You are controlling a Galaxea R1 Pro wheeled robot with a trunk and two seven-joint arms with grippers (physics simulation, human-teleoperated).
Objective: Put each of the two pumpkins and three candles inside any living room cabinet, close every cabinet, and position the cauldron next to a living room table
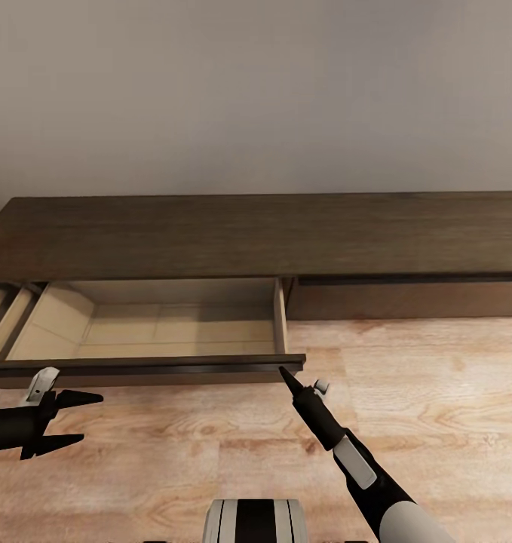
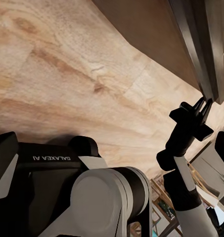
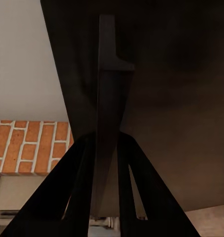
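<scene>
Gripping the front edge of the pulled-out drawer (image 1: pixel 146 368) of the cabinet (image 1: pixel 271 234), the right gripper (image 1: pixel 286 372) sits at that drawer's right corner, and in the right wrist view its two fingers (image 3: pixel 77 190) stand on either side of the thin dark lip (image 3: pixel 106 98), pressed together on it. The drawer is wide open, and its pale beige inside looks empty; no pumpkin or candle lies in it. The step in hand seems to be moving this drawer by its lip, but I cannot say from these views whether it is being opened more or pushed shut. To do it well, the pull or push should go straight along the drawer's own slide direction, not sideways, because the grasp is at one corner and a skewed force can jam the drawer or let the thin lip slip out. The left gripper (image 1: pixel 73 421) hangs below the drawer's left end, over the wooden floor (image 1: pixel 436 392), its fingers apart and holding nothing.
</scene>
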